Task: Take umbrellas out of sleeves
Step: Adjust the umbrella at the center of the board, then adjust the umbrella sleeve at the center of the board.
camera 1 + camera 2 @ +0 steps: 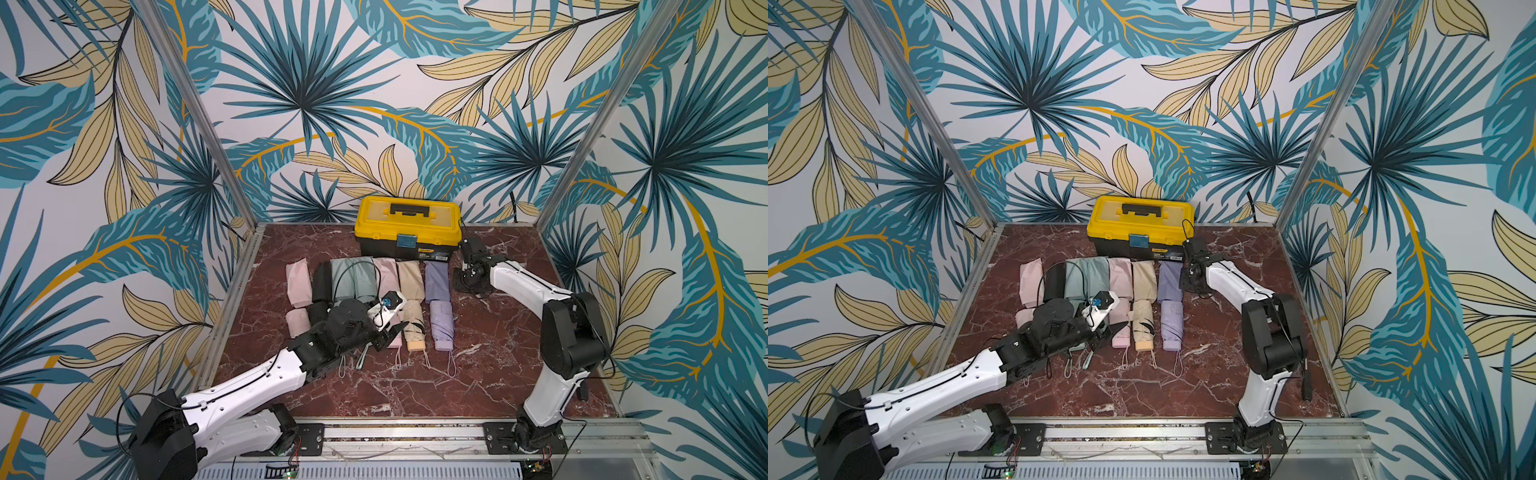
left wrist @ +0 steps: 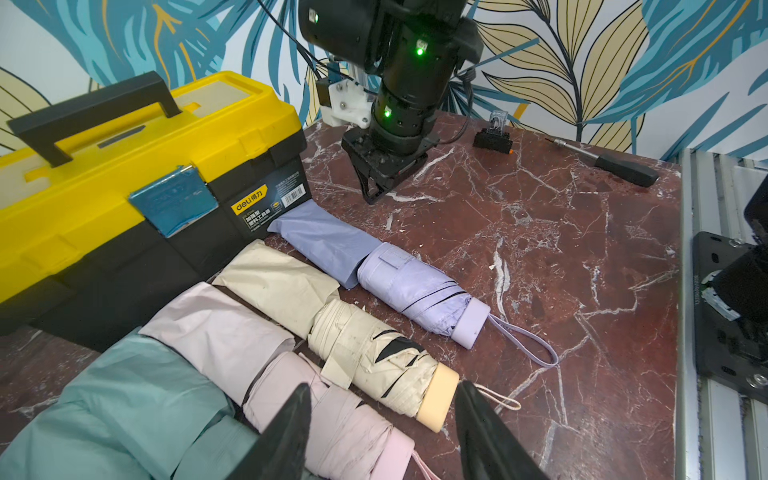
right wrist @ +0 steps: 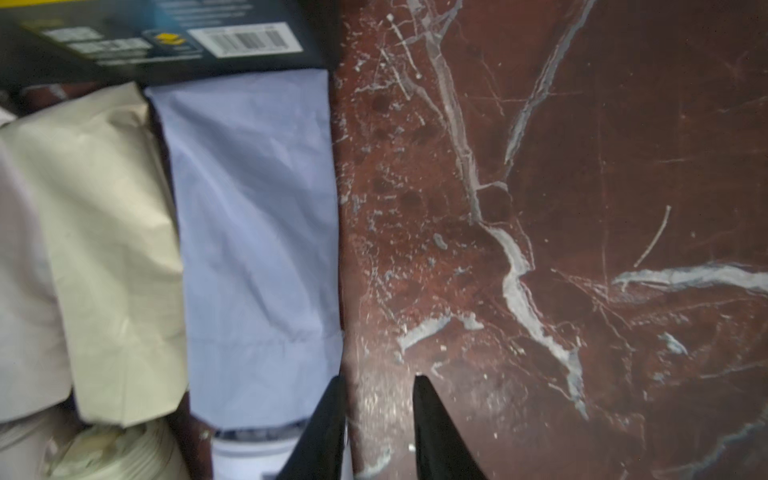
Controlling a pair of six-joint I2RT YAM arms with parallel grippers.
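Observation:
Several flat sleeves lie in a row in front of the toolbox, among them a lilac sleeve (image 1: pixel 437 280) (image 3: pixel 253 232), a beige sleeve (image 2: pixel 282 286) and a pink sleeve (image 2: pixel 216 332). Folded umbrellas lie end-on at their mouths: the lilac umbrella (image 1: pixel 442 326) (image 2: pixel 419 291), the beige umbrella (image 2: pixel 374 357) and the pink umbrella (image 2: pixel 332 419). My left gripper (image 1: pixel 390 332) (image 2: pixel 382 388) hangs open above the pink umbrella and the beige handle. My right gripper (image 1: pixel 461 282) (image 3: pixel 379 377) points down beside the lilac sleeve's right edge, a narrow gap over bare table between its fingers. My left arm hides the mint umbrellas.
A yellow-lidded black toolbox (image 1: pixel 409 230) stands at the back, touching the sleeves' far ends. A screwdriver (image 2: pixel 623 166) and a small black part (image 2: pixel 492 137) lie near the right wall. The marble table (image 1: pixel 415 386) is bounded by aluminium rails.

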